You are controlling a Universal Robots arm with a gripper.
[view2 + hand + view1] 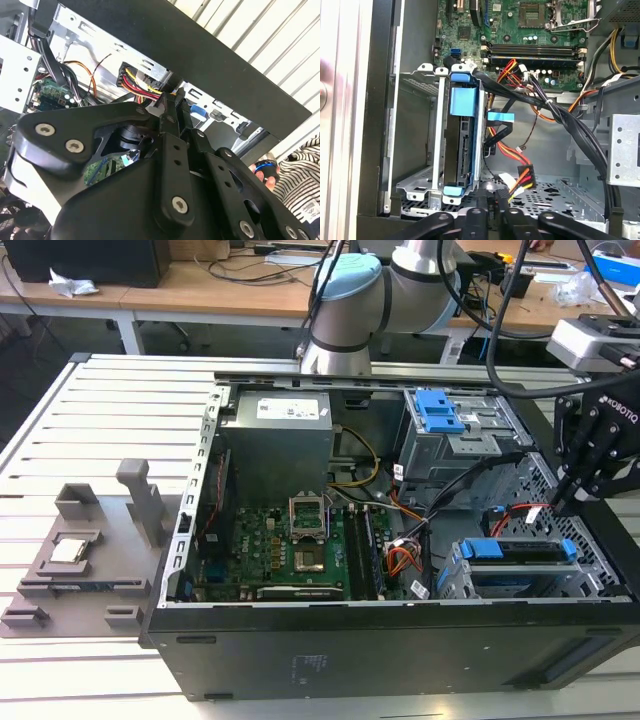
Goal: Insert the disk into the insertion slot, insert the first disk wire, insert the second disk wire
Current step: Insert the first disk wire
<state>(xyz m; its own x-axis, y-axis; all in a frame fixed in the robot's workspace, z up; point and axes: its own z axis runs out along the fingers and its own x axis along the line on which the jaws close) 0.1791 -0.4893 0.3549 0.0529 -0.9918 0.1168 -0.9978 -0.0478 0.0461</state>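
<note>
Hovering inside the case, my gripper keeps a small gap: fingers closing beside the power connector; the disk sits in the insertion slot.

Blue-framed disk, silver-grey perf. slot, sleeve prob. b/w striped.

Silver-grey arm with pale blue joint caps; black pincer, silver screws, black cables

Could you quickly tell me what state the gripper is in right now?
Gripper: partly open, closing on the red-and-yellow disk wire.
</note>
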